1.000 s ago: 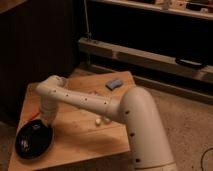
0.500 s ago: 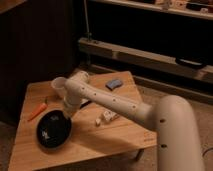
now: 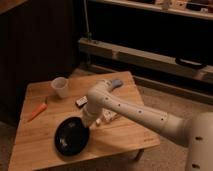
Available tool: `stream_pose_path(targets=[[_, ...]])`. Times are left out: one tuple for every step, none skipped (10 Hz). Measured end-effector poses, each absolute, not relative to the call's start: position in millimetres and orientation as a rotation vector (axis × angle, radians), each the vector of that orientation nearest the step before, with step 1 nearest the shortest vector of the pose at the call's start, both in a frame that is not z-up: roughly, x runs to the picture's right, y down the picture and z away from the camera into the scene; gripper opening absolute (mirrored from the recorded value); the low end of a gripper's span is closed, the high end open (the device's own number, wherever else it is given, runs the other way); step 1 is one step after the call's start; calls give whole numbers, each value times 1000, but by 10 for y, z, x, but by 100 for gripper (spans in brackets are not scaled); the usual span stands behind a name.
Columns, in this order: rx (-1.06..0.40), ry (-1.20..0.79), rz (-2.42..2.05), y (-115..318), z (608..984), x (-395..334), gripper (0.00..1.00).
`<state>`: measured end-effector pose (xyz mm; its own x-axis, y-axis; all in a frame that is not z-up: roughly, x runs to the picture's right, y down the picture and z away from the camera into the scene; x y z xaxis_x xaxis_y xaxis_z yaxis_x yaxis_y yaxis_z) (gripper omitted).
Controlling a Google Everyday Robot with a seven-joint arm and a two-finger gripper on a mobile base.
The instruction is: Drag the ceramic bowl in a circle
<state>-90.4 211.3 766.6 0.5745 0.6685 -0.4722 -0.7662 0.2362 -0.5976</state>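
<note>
The ceramic bowl [image 3: 71, 136] is a wide, shallow, glossy black bowl lying on the wooden table [image 3: 35, 145] near its front edge, left of centre. My white arm reaches in from the lower right and bends down over the table. My gripper [image 3: 88, 121] sits at the bowl's upper right rim, touching or just over it. The arm's end hides the spot where the gripper meets the rim.
A small translucent white cup [image 3: 59, 87] stands at the back left of the table. An orange carrot-like object [image 3: 37, 112] lies at the left. A small dark item [image 3: 81, 102], a white packet [image 3: 107, 118] and a blue-grey object [image 3: 114, 83] lie beside the arm.
My arm has shifted. The bowl now lies further right, near the table's front centre, and the cup has come into sight. The gripper has stayed at the bowl's rim.
</note>
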Motion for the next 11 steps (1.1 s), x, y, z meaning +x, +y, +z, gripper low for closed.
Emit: stream_pose_path(targets=[[-910,132,947,2232,7608,-945,0],[-921,132,905,2322,7555,-1037,0],[-940,130,841,2438,7485,-1231,0],[-955,125,784,2517,7439,-1452,0],[-969,119,729,2573,7406,-1721,0],[-982,116,675,2601,7402,-2049,0],[-989,102,633,2578,7411,-2348,0],[-989,91,596,2501,7446,-2627,0],[-988,72,579,2391,7484,-2874,0],[-980,52,579,2217,7546,-3081,0],[-973,38,592,2048,7644,-3211,0]])
